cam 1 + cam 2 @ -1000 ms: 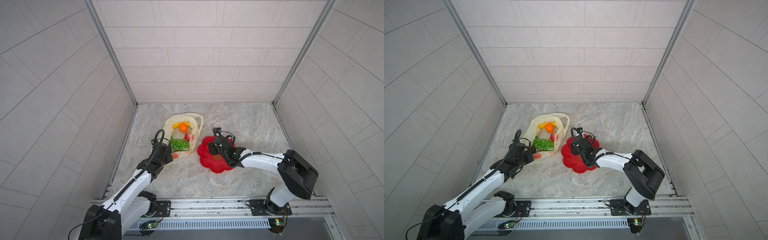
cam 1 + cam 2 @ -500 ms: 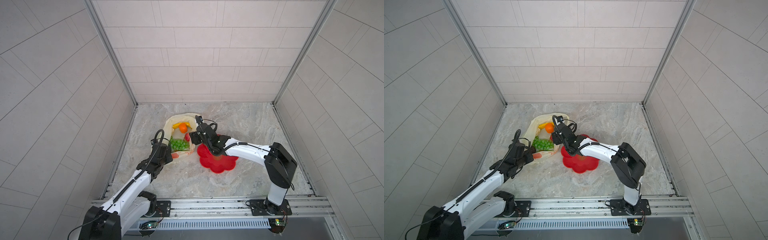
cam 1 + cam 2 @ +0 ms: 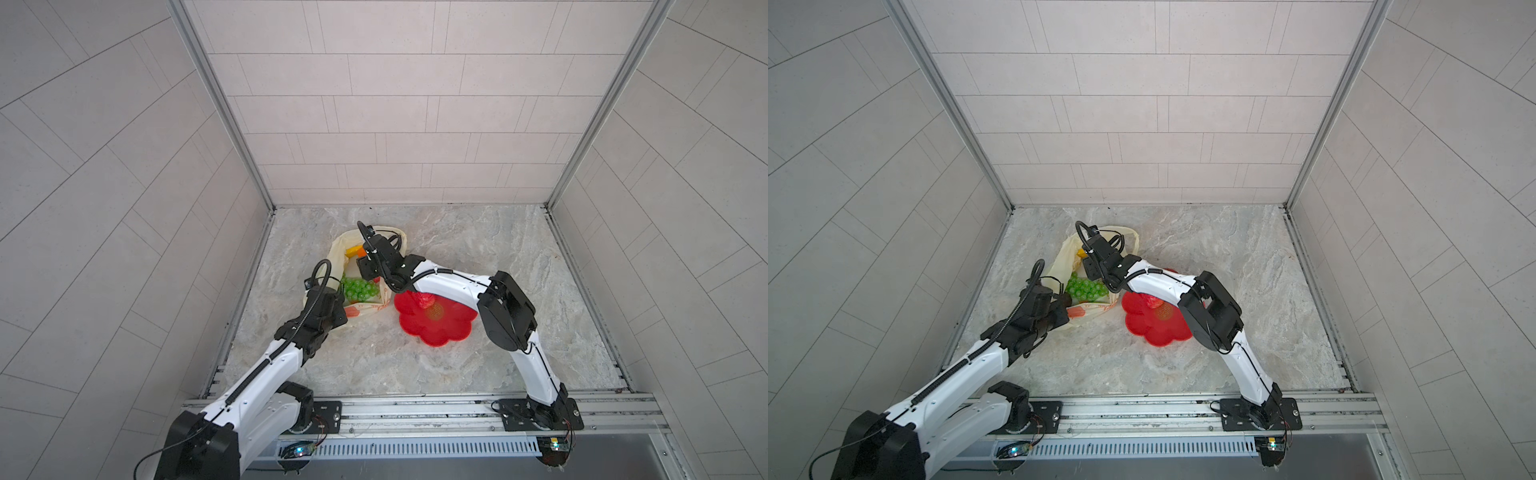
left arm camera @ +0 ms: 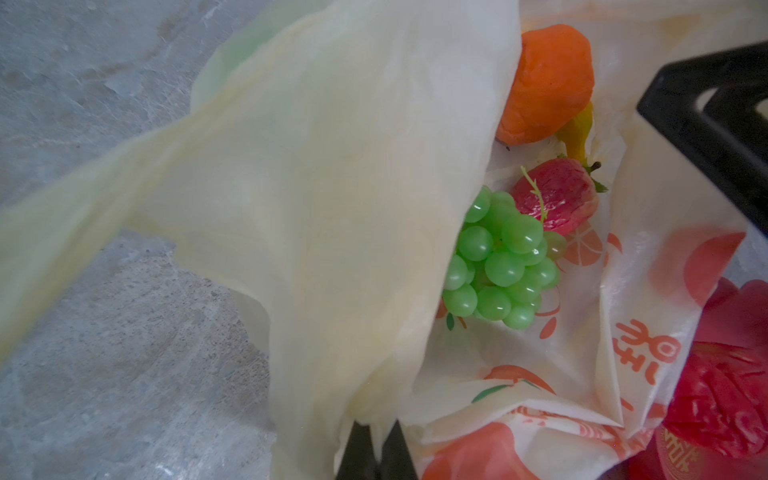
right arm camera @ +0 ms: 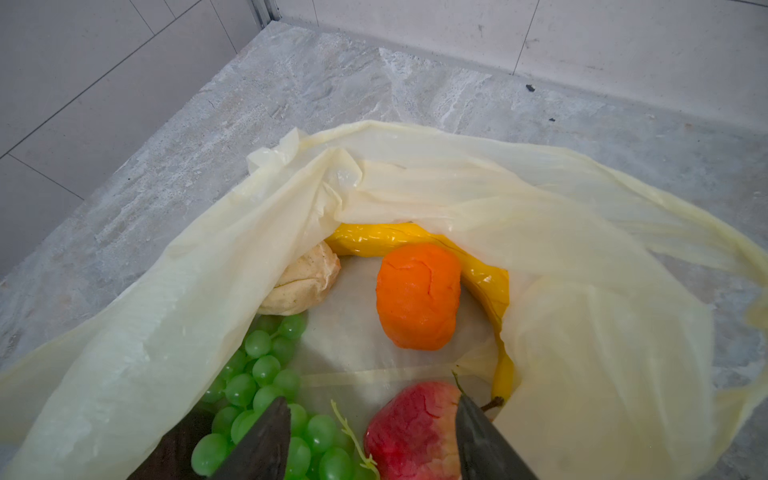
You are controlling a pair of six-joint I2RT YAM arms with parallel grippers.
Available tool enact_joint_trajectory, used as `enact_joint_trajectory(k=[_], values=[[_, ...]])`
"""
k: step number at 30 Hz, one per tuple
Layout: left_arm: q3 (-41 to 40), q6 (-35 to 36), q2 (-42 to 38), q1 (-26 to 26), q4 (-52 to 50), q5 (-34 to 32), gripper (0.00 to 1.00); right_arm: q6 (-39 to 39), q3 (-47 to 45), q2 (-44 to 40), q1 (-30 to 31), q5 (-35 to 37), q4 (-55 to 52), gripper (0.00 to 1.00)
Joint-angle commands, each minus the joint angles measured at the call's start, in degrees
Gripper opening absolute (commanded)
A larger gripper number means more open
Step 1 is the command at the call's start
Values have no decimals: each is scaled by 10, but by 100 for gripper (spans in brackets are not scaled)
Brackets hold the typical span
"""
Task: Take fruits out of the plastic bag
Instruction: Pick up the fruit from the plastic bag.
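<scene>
The marble tabletop [image 3: 415, 365] carries everything, and the two arms reach over it from the near rail. The left arm [image 3: 266, 374] stops at the near end of the plastic bag [image 3: 337, 254]. The right arm [image 3: 449, 286] passes above the red flower-shaped dish [image 3: 432, 328] and bends down into the mouth of the bag.

The plastic bag lies on the left half of the tabletop, just beside the dish, with its mouth spread open. The left gripper [image 4: 376, 451] is closed and pinches the edge of the bag film between its fingers. The right gripper [image 5: 370, 399] is inside the opening with its fingers apart.

Most of the fruits are in the bag. The green grape bunch [image 5: 266, 374] lies on the near side, partly under the film and beside one finger of the right gripper. The banana [image 5: 415, 241] curves around the far side of the orange [image 5: 417, 295]. A red piece [image 5: 411, 428] sits between the open fingers; one finger is against its side and the other is apart from it, next to the grapes. A beige piece [image 5: 305, 278] rests against the bag wall, near the end of the banana. One crinkled red piece [image 3: 424, 299] lies on the dish, outside the bag.
</scene>
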Motion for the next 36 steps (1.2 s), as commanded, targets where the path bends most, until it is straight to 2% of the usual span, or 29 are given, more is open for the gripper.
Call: enact_joint_trajectory(k=[1,9,17,20,30,36], values=[[13,-4,-7,-8,-13,-14,3,-14,44,32,0,13,-46,61],[16,-3,-10,-16,-20,-21,3,-10,136,106,-11,38,-84,61],[17,-4,-14,-20,-22,-19,3,-3,279,196,-23,85,-169,64],[18,-3,-15,-22,-21,-19,3,3,317,221,-26,81,-189,64],[21,-1,-16,-29,-28,-28,3,18,334,244,-27,43,-182,64],[22,-1,-15,-30,-28,-31,3,22,343,244,-27,39,-195,54]])
